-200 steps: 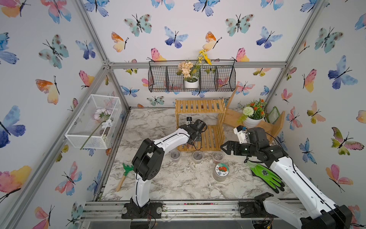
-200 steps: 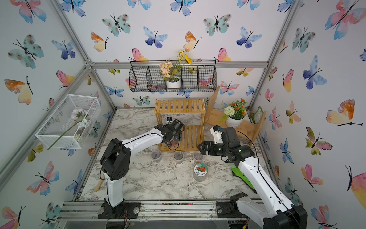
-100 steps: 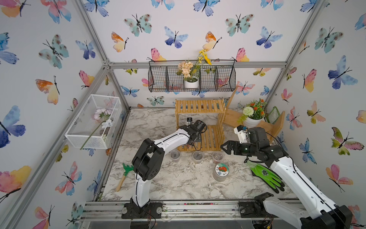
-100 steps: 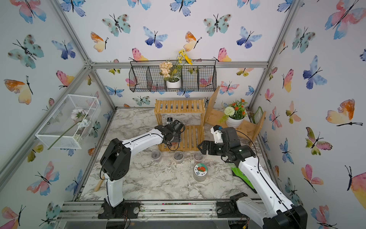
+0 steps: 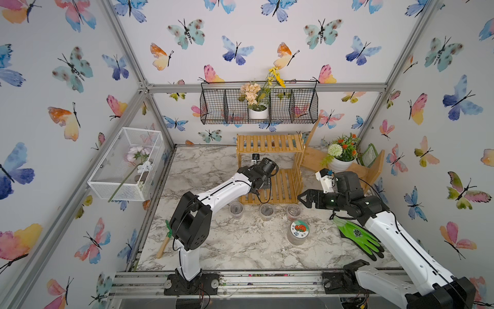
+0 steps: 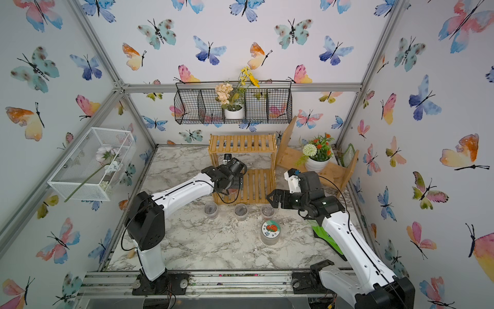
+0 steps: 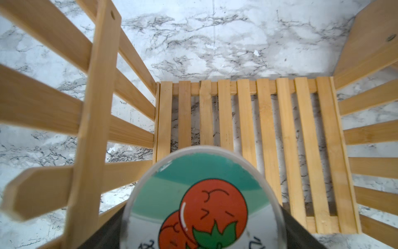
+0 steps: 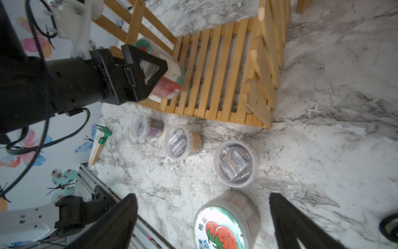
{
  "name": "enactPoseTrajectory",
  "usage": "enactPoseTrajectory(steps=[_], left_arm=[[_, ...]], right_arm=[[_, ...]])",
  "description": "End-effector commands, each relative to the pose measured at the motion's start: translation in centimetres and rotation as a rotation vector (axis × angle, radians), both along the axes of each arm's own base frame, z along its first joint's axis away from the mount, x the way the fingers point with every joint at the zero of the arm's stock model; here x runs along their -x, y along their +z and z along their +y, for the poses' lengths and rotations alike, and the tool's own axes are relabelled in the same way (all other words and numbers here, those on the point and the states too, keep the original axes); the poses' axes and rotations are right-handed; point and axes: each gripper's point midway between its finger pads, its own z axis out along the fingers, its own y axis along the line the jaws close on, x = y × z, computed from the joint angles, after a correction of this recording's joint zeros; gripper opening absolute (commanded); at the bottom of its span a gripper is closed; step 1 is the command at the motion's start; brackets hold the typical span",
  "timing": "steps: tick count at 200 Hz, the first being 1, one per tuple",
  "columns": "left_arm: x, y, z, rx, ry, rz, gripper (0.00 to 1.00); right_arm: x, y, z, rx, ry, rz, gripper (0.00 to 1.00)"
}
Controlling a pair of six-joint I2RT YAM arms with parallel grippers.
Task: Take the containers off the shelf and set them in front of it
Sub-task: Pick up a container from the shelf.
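Note:
The shelf [image 5: 270, 143] of yellowish slats stands at the back of the marble table. My left gripper [image 8: 163, 71] reaches into its lower tier [image 5: 283, 184] and is shut on a jar [image 7: 202, 194] with a teal-white lid showing red tomatoes; the jar [image 8: 170, 79] is being lifted off that tier's left side. Three small clear cups [image 5: 236, 210] [image 5: 266, 211] [image 5: 293, 211] stand in a row in front of the shelf. A second tomato-lid jar [image 5: 299, 231] stands a little nearer. My right gripper [image 5: 303, 199] hovers open by the rightmost cup, holding nothing.
A green glove [image 5: 358, 238] lies under the right arm. A small hand rake [image 5: 167, 238] lies at the left table edge. A plain wooden shelf with a flower pot [image 5: 342, 163] stands at the back right. A black wire basket [image 5: 259, 107] and a white mesh box [image 5: 125, 160] hang on the walls.
My left gripper's jaws have closed onto the jar on the lower tier. The right arm has not moved.

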Motion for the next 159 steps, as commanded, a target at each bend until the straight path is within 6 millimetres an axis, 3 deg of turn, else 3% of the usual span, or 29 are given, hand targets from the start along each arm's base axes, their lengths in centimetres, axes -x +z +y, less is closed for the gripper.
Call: enactPoseTrajectory(steps=[1,85,121,159], left_arm=[[1.3,3.2,-0.5,0.029,-0.054,-0.045,0.75],[7.2,6.9,-1.1,0.035,-0.185,-0.115,0.74],[10.8,6.9,-1.5,0.039,-0.261,-0.110,0.74],[14.8,5.6,-2.4,0.032,-0.341,-0.088,0.73]], right_arm=[[0.1,-0.3,0.2,-0.019,0.014,0.009,0.98],[0.4,-0.7,0.3,-0.027,0.021,0.020,0.98],[0.5,-0.7,0.4,-0.033,0.024,0.020,0.98],[0.6,-0.7,0.4,-0.038,0.025,0.022,0.98]])
